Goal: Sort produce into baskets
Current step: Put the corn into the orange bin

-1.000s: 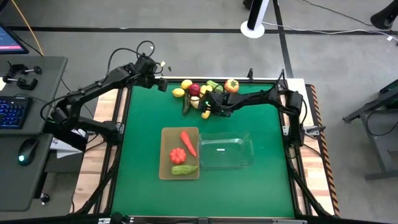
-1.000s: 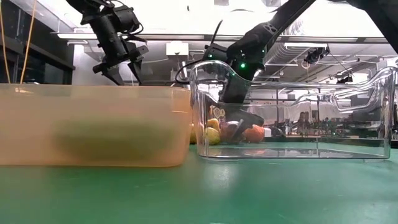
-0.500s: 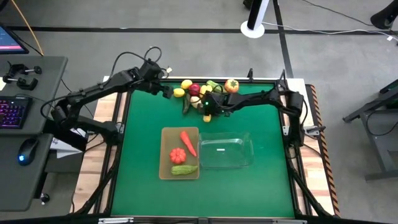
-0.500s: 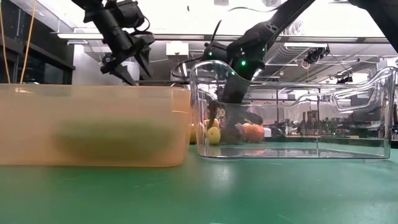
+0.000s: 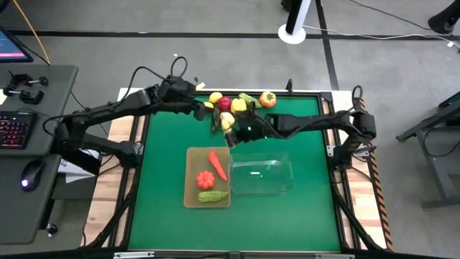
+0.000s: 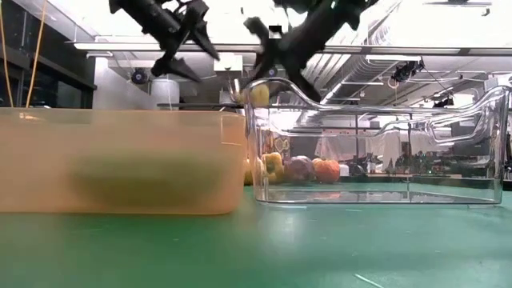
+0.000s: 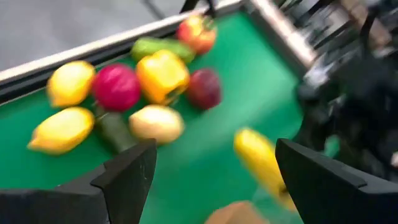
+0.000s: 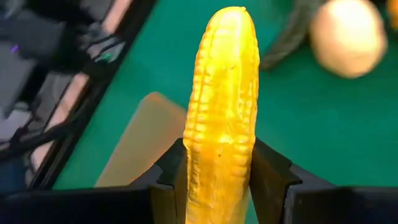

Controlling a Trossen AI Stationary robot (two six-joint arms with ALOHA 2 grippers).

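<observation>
My right gripper (image 5: 233, 133) is shut on a yellow corn cob (image 5: 228, 122), held in the air between the produce pile and the baskets. The pile lies at the table's far edge: lemons (image 5: 215, 97), a red apple (image 5: 225, 103), a yellow pepper (image 5: 238, 106), a green cucumber (image 5: 246, 97) and an orange-red fruit (image 5: 267, 98). My left gripper (image 5: 203, 109) hovers open at the pile's left side, with nothing between its fingers (image 7: 127, 177). The tan basket (image 5: 191, 157) holds a carrot, a tomato and a cucumber. The clear basket (image 5: 260, 175) stands beside it. My right gripper pinches the corn cob's near end (image 8: 217, 146) between its two fingers (image 8: 267, 171), which lie along the cob. The rest of the cob sticks out past the fingertips. The fingers slant downward from the table's right side, and the cob is lifted clear of the table (image 6: 258, 94).
Both baskets sit side by side in the middle of the green mat, the tan one on the left. The two grippers are close together near the pile. Bare mat lies to the left and near sides of the baskets.
My right gripper has risen out of the produce pile with the corn cob, rolled about its axis, and shifted slightly toward the baskets; the cob is now clear of the table. My left gripper has swung toward the table's right, up to the pile, rising a little and staying open.
</observation>
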